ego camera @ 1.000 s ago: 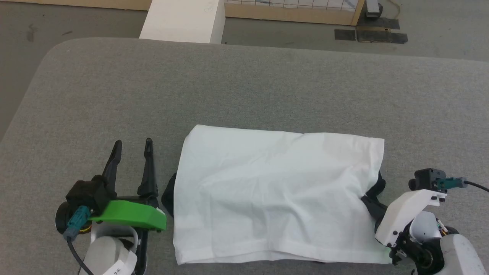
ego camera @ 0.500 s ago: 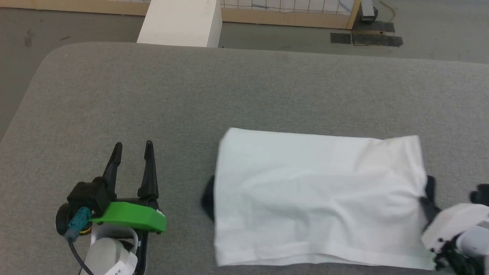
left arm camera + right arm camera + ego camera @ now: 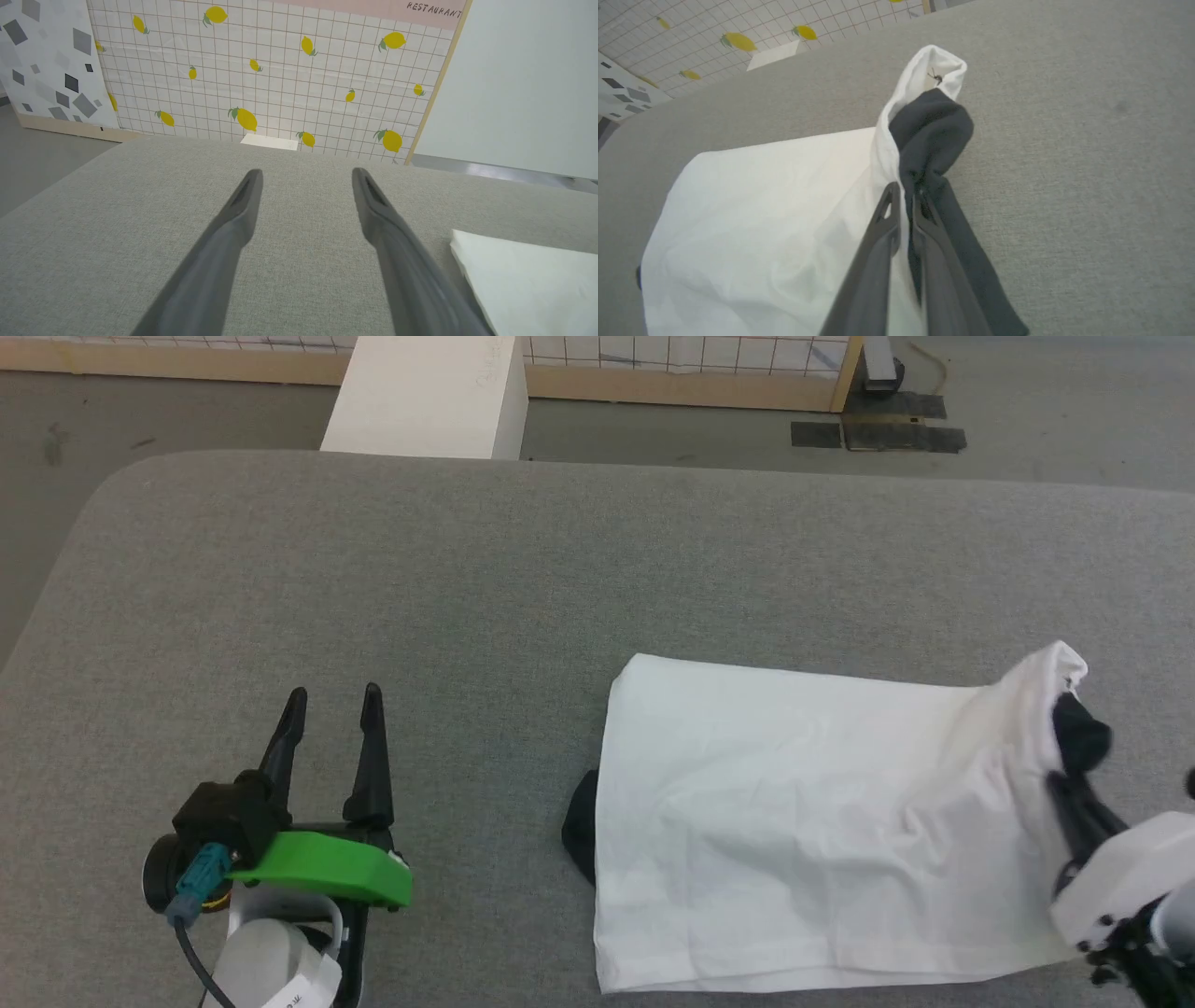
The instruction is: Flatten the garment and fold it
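While the left gripper (image 3: 334, 693) rests where it was a second ago, fingers spread and empty, the head view lists the garment (image 3: 803, 831) dragged well toward the robot's right across the grey table (image 3: 467, 569), its right edge now raised by the right gripper (image 3: 1064, 784). Left wrist view: fingers apart over bare table, garment corner near. Right wrist view: fingers pinched narrow on white cloth and black sleeve (image 3: 931, 126). Judgement: repositioning under way, folding probably unfinished.
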### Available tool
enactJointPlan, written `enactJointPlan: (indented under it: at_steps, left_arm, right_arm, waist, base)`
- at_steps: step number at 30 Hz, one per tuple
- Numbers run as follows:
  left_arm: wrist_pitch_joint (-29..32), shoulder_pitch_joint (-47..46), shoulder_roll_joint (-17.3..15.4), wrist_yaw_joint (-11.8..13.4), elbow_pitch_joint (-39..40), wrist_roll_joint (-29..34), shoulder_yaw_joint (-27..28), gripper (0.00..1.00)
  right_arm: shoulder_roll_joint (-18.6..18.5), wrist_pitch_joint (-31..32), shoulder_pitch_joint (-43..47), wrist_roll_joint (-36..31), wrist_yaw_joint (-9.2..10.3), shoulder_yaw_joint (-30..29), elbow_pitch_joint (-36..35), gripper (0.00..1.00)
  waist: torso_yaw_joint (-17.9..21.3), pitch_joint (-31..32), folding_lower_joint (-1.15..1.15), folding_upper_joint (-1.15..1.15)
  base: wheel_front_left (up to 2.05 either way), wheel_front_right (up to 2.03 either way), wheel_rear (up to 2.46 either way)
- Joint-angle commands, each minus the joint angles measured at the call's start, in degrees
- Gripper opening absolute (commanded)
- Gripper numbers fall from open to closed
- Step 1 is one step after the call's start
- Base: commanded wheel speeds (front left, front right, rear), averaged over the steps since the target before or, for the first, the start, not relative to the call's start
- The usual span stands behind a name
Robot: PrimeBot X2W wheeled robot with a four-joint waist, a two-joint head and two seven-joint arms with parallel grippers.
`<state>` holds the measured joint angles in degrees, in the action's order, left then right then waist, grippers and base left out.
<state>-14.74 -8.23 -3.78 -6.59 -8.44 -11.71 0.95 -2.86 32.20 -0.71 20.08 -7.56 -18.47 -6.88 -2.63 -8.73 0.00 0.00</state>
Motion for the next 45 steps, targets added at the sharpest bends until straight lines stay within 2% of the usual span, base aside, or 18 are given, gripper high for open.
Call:
enactJointPlan:
  at_steps: [1,6,10,14,18,23,27,28,29,33,37,42,45]
  left_arm:
    - [-0.26,0.08,0.27,-0.42,-0.06,0.61,-0.12,1.0]
    - [-0.26,-0.22,0.35,-0.55,-0.04,0.83,-0.18,1.0]
    - [-0.26,-0.43,0.4,-0.63,-0.02,0.85,0.01,1.0]
    - [-0.26,-1.19,0.5,-0.68,-0.14,0.8,-0.42,1.0]
    - [-0.26,-1.79,0.61,-0.74,-0.26,0.65,-1.12,1.0]
    - [-0.26,-1.99,0.68,-0.78,-0.47,0.45,-1.19,1.0]
    - [-0.26,-2.01,0.73,-0.81,-0.62,0.42,-1.15,1.0]
    - [-0.26,-2.04,0.74,-0.81,-0.67,0.41,-1.21,1.0]
    - [-0.26,-2.03,0.76,-0.82,-0.71,0.38,-1.24,1.0]
    - [-0.26,-1.7,0.8,-0.83,-0.73,0.31,-1.01,1.0]
    - [-0.26,-1.59,0.82,-0.84,-0.71,0.33,-0.78,1.0]
    - [-0.26,-1.23,0.84,-0.86,0.22,0.62,-0.88,1.0]
    - [-0.26,-1.01,0.86,-0.86,0.57,0.66,-1.03,1.0]
  right_arm:
    - [-0.02,1.8,1.4,1.23,0.08,2.93,-3.51,0.0]
    - [-0.02,7.39,3.22,2.09,0.08,15.13,-15.53,0.0]
    - [-0.02,9.88,0.59,-0.48,0.08,24.66,-16.95,0.0]
    - [-0.02,10.05,-4.23,-2.68,0.08,32.13,-11.68,0.0]
    - [-0.02,7.95,-8.65,-2.19,0.08,36.69,-4.17,0.0]
    - [-0.02,6.54,-12.29,-0.66,0.08,40.33,5.02,0.0]
    - [-0.02,7.08,-13.99,0.35,0.08,40.91,11.93,0.0]
    - [-0.02,7.08,-14.33,0.65,0.08,40.94,13.09,0.27]
    - [-0.02,7.09,-14.5,1.04,0.08,41.07,13.69,0.98]
    - [-0.02,4.11,-14.73,5.81,0.08,40.62,12.03,1.0]
    - [-0.02,-2.66,-14.16,12.3,0.08,38.75,5.68,1.0]
    - [-0.02,-13.13,-11.33,14.1,0.08,30.49,-1.06,1.0]
    - [-0.02,-17.18,-7.74,13.99,0.08,23.79,-1.79,1.0]
  waist:
    - [-0.1,0.01,0.0,0.0]
    - [-0.41,-0.26,0.0,0.0]
    - [-0.64,-0.69,0.0,0.0]
    - [-1.58,-1.39,0.0,0.0]
    - [-2.84,-2.11,0.0,0.0]
    - [-3.89,-2.82,0.0,0.0]
    - [-4.27,-3.17,0.0,0.0]
    - [-4.36,-3.19,0.0,0.0]
    - [-4.39,-3.17,0.0,0.0]
    - [-3.9,-2.82,0.0,0.0]
    - [-3.0,-2.16,0.0,0.0]
    - [-1.42,-1.33,0.0,0.0]
    - [-0.67,-0.89,0.0,0.0]
  base:
    - [0.0,0.0,0.0]
    - [0.0,0.0,0.0]
    - [0.0,0.0,0.0]
    - [0.0,0.0,0.0]
    - [0.0,0.0,0.0]
    - [0.0,0.0,0.0]
    - [0.0,0.0,0.0]
    - [0.0,0.0,0.0]
    - [0.0,0.0,0.0]
    - [0.0,0.0,0.0]
    - [0.0,0.0,0.0]
    - [0.0,0.0,0.0]
    - [0.0,0.0,0.0]
